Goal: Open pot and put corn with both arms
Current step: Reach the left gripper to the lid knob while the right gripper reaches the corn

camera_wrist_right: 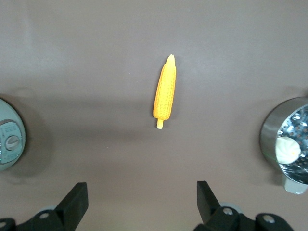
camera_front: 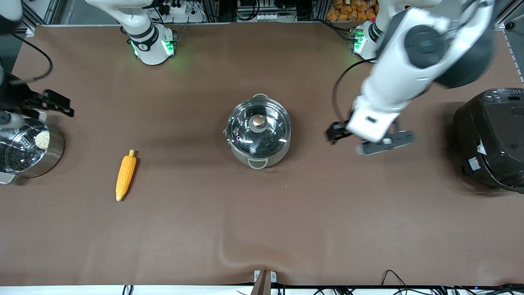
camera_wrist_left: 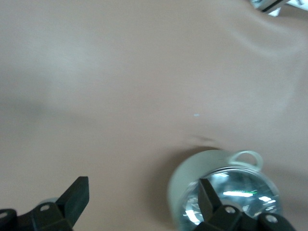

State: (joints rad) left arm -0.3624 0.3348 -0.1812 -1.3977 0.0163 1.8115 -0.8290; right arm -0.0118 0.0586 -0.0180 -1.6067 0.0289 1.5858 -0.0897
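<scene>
The pot (camera_front: 258, 137), steel with a grey-beige wall, stands mid-table with its glass lid and copper knob (camera_front: 258, 120) on. The corn (camera_front: 125, 175) lies on the cloth toward the right arm's end, a little nearer the front camera than the pot. My left gripper (camera_front: 370, 141) hovers open and empty over the cloth beside the pot, toward the left arm's end. In the left wrist view (camera_wrist_left: 142, 197) the pot (camera_wrist_left: 192, 179) lies by one finger. My right gripper (camera_front: 28, 107) hovers open and empty by the steamer pot. In the right wrist view (camera_wrist_right: 142, 198) the corn (camera_wrist_right: 165, 91) is well clear of it.
A steel pot with a steamer insert (camera_front: 53, 153) and a white bun (camera_front: 42, 139) stands at the right arm's end, and shows in the right wrist view (camera_wrist_right: 269, 137). A large black cooker (camera_front: 491, 139) stands at the left arm's end. The brown cloth wrinkles at the front edge.
</scene>
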